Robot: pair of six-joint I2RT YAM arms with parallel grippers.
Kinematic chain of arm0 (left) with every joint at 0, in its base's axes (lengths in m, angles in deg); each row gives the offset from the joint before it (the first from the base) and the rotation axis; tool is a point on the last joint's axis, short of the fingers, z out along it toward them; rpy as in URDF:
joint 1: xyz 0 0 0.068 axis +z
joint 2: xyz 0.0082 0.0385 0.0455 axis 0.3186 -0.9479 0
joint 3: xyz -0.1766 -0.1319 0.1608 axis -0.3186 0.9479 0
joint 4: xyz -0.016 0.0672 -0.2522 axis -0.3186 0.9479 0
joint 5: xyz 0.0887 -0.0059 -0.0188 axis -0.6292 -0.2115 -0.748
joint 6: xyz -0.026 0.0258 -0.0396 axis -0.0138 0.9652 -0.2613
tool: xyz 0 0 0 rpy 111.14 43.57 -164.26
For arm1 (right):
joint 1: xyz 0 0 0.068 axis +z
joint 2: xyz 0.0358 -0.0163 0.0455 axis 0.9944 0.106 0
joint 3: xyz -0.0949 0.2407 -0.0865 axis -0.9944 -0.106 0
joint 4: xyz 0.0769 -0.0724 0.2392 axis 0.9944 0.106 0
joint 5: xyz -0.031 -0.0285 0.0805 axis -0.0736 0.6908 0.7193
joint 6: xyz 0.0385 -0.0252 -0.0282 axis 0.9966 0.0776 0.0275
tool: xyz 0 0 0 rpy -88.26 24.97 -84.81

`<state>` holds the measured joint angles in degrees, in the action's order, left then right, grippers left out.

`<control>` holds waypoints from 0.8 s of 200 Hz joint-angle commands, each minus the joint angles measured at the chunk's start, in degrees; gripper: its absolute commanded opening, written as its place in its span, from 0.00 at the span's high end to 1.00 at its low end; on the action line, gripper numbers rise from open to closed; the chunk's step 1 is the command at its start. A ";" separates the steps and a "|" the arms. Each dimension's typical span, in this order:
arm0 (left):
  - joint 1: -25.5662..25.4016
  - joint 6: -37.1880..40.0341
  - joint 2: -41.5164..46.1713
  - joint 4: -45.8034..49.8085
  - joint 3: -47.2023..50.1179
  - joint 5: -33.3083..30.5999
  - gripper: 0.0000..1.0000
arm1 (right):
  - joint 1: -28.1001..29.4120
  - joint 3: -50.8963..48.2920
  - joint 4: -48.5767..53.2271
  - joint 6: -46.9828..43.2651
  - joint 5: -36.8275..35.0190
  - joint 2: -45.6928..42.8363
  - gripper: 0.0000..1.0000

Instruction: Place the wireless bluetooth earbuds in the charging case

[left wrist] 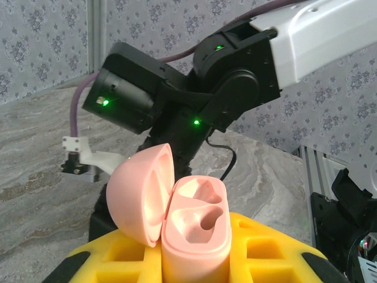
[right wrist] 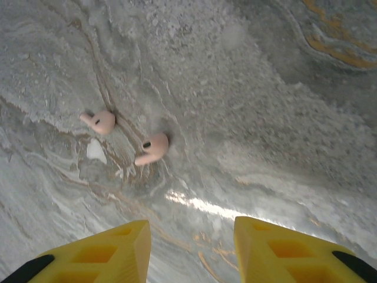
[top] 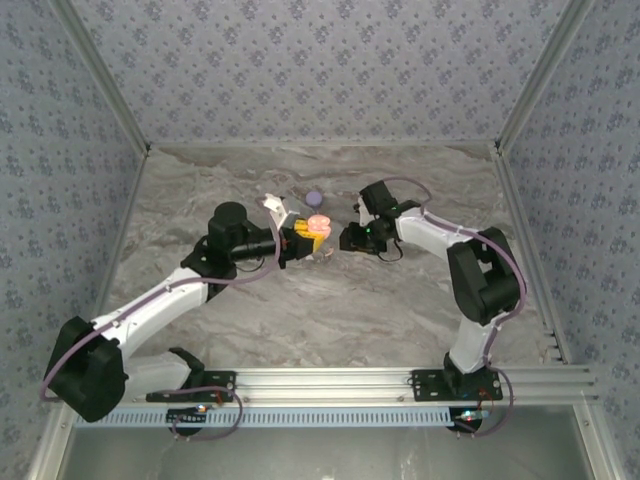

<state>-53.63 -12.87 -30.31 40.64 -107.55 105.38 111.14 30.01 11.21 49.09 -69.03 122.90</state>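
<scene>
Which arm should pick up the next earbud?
Right. Its open gripper hangs close to both earbuds lying on the table; the left gripper is shut on the open charging case.

Charging case [left wrist: 194,236] open and empty; earbuds [right wrist: 152,148] loose on the worktop [right wrist: 283,118].
Case: pink, upright, lid [left wrist: 141,194] hinged back, both sockets vacant, clamped in the left end effector [top: 306,238]. Earbuds: pale pink, stemmed, lying on their sides on grey marbled surface, near each other, not touching.
</scene>
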 commanded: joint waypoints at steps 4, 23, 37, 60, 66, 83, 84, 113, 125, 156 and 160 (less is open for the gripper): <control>-0.49 -0.42 1.81 0.09 0.69 -0.82 0.97 | 1.73 3.93 0.06 6.22 -3.05 3.40 0.59; -0.59 -0.19 2.24 0.33 1.09 -1.08 0.97 | 2.66 5.94 0.91 7.59 -4.60 5.63 0.61; -0.68 0.06 2.41 0.63 1.19 -1.15 0.97 | 3.49 7.35 1.25 9.83 -4.82 7.05 0.62; -0.66 0.08 2.45 0.46 1.48 -1.21 0.97 | 4.57 9.54 2.75 11.40 -6.47 8.98 0.62; -0.66 0.00 2.53 0.51 1.51 -1.21 0.97 | 4.73 9.86 2.94 11.92 -6.97 9.46 0.62; -0.77 -0.04 2.74 0.42 1.61 -1.21 0.97 | 4.91 10.30 2.93 12.99 -7.54 10.50 0.62; -0.79 -0.03 2.73 0.43 1.60 -1.21 0.97 | 4.93 10.32 2.98 12.99 -7.54 10.54 0.62; -0.81 0.24 3.19 0.84 1.76 -1.39 0.97 | 5.09 11.70 3.48 13.00 -6.84 12.29 0.62; -0.81 0.28 3.40 0.80 1.85 -1.43 0.97 | 5.20 12.28 3.71 12.83 -6.82 12.92 0.62; -0.76 0.33 3.67 0.81 2.10 -1.65 0.97 | 5.54 14.22 5.69 12.04 -7.01 14.76 0.62; -0.78 0.31 3.75 0.84 2.14 -1.65 0.97 | 5.58 14.47 5.95 11.90 -7.14 14.94 0.62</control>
<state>-54.02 -12.83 -28.24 41.71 -105.69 104.16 116.10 41.83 13.70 60.70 -74.98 135.79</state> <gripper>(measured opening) 0.214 0.383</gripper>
